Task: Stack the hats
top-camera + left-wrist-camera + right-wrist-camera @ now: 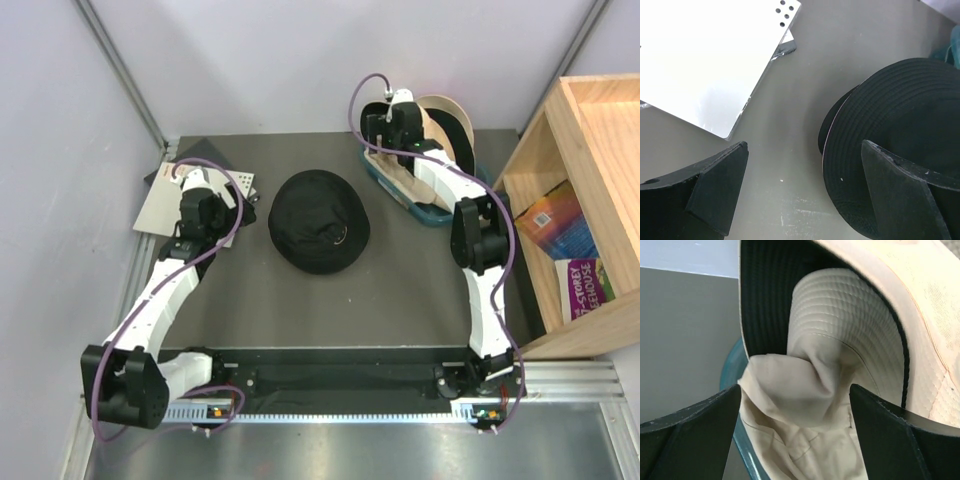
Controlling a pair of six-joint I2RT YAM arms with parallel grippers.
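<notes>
Two white and black robot arms rise from the near edge of a dark grey table.

The left gripper hovers well above the table's left side, its two black fingers spread wide with nothing pinched. Its own camera shows bare table between the fingers. Just left of it lies a white perforated metal sheet, glaring so brightly that its surface detail is lost and cut off at the picture's edge.

Just right of this gripper, near the table's middle, sits a black fabric bucket hat, crown up and brim flat on the table. In the wrist view the right finger covers part of its brim. A thin pale pink edge peeks from under the brim; what it belongs to cannot be made out.

Farther back on the right, the right gripper hangs over a teal plastic tub, fingers also spread wide and gripping nothing. Between and beyond them lies a crumpled cream fabric bucket hat, nested inside a beige bucket hat with a black lining that stands on edge. From above, the arm hides most of the tub and both hats.

At the right edge stands a light wooden shelf unit, cut off by the frame, holding colourful books.
</notes>
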